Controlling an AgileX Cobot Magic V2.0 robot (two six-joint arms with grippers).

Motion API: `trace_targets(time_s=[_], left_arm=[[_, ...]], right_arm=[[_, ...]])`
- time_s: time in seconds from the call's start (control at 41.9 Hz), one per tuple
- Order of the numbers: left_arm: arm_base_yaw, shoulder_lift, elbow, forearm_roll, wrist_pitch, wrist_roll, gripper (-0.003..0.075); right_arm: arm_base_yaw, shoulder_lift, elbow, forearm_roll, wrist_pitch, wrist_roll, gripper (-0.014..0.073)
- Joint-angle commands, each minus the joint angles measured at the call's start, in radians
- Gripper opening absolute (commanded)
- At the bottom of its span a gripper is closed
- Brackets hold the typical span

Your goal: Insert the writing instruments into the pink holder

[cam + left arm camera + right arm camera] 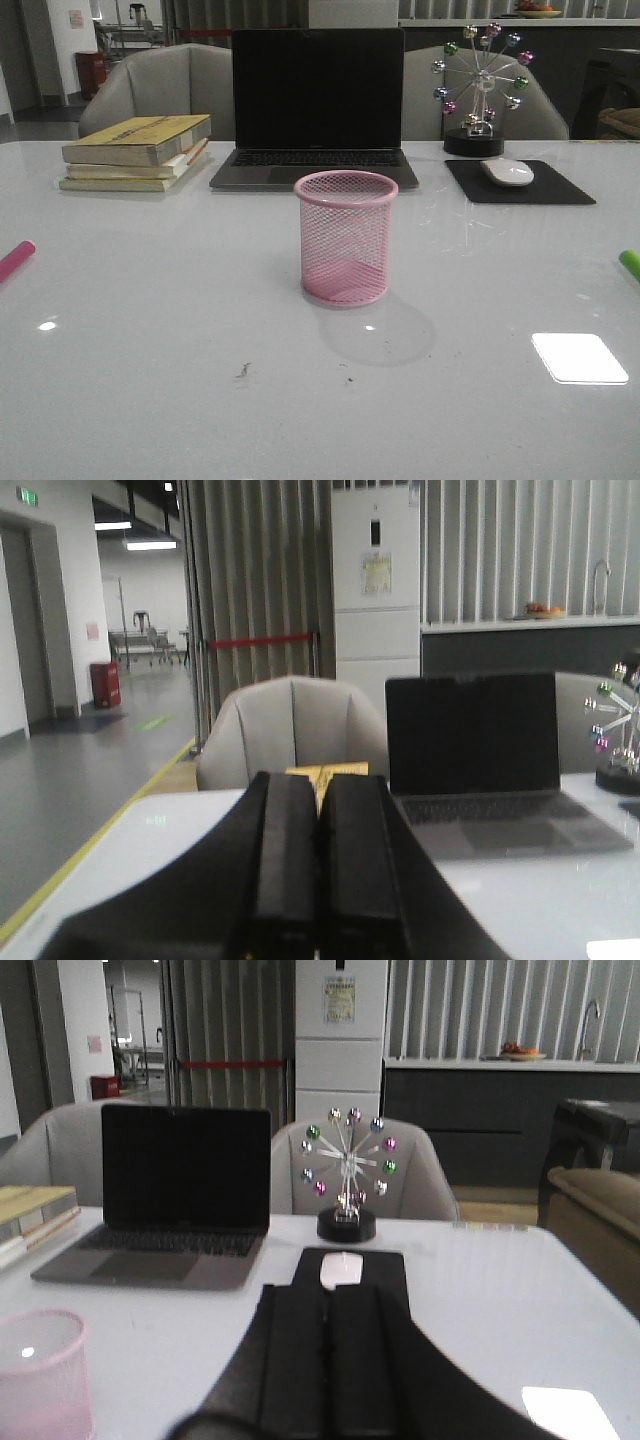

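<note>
The pink holder (346,238) stands upright in the middle of the desk (150,380), just in front of the laptop (316,108), and nothing is inside it; I can see straight through the mesh to its base. The pink-red marker (15,260) lies at the far left edge of the desk, only its tip in the front view. The lime green marker (630,264) lies at the far right edge, again just an end showing. Both sit well apart from the holder.

My left hand (318,880) has its two black fingers (285,860) pressed flat together, gripping nothing. It looks out over the desk toward the stack of books (137,152) and the grey chair (292,730).

My right hand (331,1370) is the same: fingers (295,1360) closed against each other and empty. From its wrist camera the holder shows at the edge of the frame, with the white mouse (342,1269) on its black pad (350,1278) ahead and the ferris-wheel ornament (347,1172) beyond that.

Neither hand shows in the front view.
</note>
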Motion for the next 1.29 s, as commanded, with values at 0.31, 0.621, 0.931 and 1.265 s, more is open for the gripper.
trace_targets(time_s=[0.31,0.621,0.931,1.265], left_arm=[[-0.002,0.366,-0.467,-0.011,0.329,0.000,0.0099],[-0.002,0.572,-0.452,-0.052,0.521,0.000,0.0099],[-0.002,0.718,-0.433,-0.053,0.519,-0.001,0.0252],[-0.118,0.736,-0.433,-0.099,0.474,0.074,0.0582]], right_arm=[[-0.001,0.351,-0.398,-0.010,0.251,-0.007,0.0069],[-0.001,0.633,-0.398,-0.009,0.437,-0.007,0.0069],[-0.001,0.852,-0.398,-0.008,0.485,-0.006,0.0218],[-0.082,1.073,-0.482,-0.010,0.464,0.044,0.0481]])
